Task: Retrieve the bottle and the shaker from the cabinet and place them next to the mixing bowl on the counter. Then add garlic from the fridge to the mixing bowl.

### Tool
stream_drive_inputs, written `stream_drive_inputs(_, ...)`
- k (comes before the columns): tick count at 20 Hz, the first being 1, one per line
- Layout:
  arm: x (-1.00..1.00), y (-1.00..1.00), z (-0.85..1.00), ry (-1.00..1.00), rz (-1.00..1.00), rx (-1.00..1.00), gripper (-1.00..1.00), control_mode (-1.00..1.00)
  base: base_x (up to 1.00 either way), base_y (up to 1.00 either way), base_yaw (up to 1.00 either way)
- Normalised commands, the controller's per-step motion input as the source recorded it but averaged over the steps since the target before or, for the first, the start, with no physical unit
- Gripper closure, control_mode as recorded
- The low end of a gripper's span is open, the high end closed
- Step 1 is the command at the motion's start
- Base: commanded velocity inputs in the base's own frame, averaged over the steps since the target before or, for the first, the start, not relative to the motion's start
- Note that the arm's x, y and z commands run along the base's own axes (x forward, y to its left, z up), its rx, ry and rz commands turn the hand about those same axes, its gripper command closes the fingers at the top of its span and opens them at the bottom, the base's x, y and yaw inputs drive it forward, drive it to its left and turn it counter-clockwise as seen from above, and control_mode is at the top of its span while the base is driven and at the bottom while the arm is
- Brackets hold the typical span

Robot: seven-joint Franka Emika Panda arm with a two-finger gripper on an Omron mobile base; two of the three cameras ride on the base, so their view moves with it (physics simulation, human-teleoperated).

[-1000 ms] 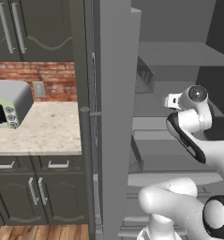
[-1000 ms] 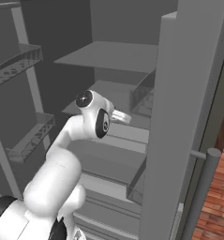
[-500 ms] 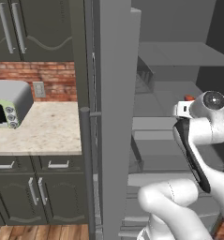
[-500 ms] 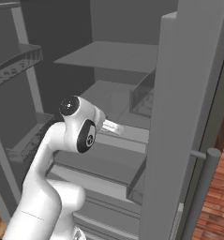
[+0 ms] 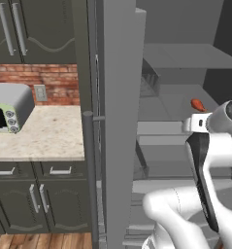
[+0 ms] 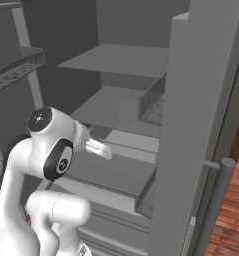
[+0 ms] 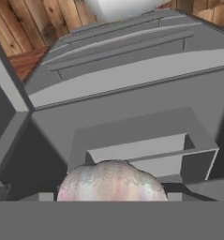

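The garlic (image 7: 112, 180) is seen at the bottom of the hand view, over the fridge (image 6: 201, 125) shelves. Whether it is clasped by the gripper cannot be told. It is judged light and papery-skinned, best held across its widest part.

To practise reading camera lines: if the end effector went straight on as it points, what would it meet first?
The garlic right at its tips, seemingly gripped already; beyond that, a grey shelf bin, depth unclear.
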Motion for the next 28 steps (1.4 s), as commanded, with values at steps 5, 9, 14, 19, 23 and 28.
stream_drive_inputs(5, -0.75, 0.21, 0.43, 0.01, 0.01, 0.04, 1.00, -1.00, 0.00, 0.00, 0.00)
stream_drive_inputs(9, -0.59, 0.42, 0.00, -0.01, 0.00, 0.00, 1.00, -1.00, 0.00, 0.00, 0.00)
stream_drive_inputs(14, -0.12, 0.08, 0.00, 0.00, -0.01, 0.00, 1.00, -1.00, 0.00, 0.00, 0.00)
stream_drive_inputs(19, -0.13, 0.00, 0.00, 0.00, -0.01, 0.00, 1.00, 1.00, -0.20, 0.00, 0.00)
stream_drive_inputs(23, 0.00, 0.00, 0.00, 0.00, 0.00, 0.00, 1.00, 1.00, -0.71, 0.24, 0.00)
stream_drive_inputs(28, 0.00, 0.00, 0.00, 0.00, 0.00, 0.00, 1.00, 1.00, -0.69, 0.51, 0.02)
